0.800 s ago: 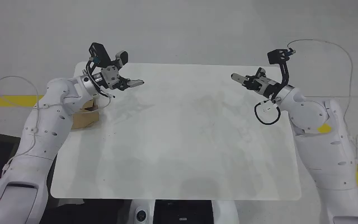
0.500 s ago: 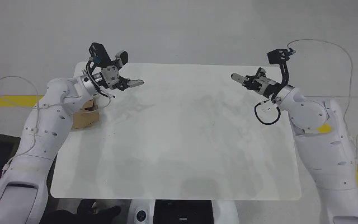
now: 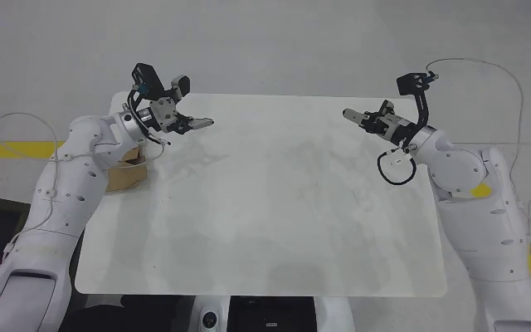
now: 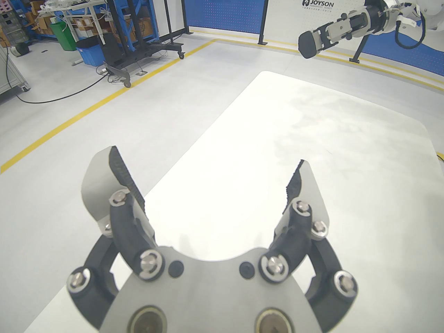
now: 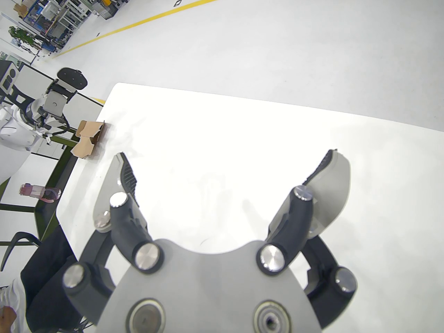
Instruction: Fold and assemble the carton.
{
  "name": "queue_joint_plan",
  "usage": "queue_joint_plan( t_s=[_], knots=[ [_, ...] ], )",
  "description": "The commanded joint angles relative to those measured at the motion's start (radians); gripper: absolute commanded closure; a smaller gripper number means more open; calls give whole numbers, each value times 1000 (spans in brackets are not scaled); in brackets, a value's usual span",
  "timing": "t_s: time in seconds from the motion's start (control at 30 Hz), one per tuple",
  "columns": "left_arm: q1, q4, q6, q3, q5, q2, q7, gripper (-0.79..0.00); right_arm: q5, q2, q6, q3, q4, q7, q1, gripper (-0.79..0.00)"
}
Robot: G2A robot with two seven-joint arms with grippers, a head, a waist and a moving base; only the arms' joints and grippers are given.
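- Bright, even light from overhead.
- The table (image 5: pixel 242 133) glares almost pure white in both wrist views.
- Wrist views bow strongly toward their edges.

Overhead plus opposed wrist views, shared table (image 3: pixel 274 207)

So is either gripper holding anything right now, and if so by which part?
Nothing is held. The left gripper and right gripper are both open and empty; the carton lies at the table edge, clear of both.
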Motion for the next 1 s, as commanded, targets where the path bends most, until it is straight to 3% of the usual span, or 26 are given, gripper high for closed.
queue_joint_plan(
  t_s=[0.0,0.13,0.43,0.97],
  knots=[
    [0,0,0,0,0,0,0,-785,0,0,0,0,0,0,0,-784],
    [10,1,14,-4,-15,0,-4,-785,0,0,0,0,0,0,0,-785],
    [29,40,34,-79,-203,13,-165,-785,0,0,0,0,0,0,0,-785],
    [37,237,-51,-197,-854,48,-564,-785,0,0,0,0,0,0,0,-785]
  ],
)
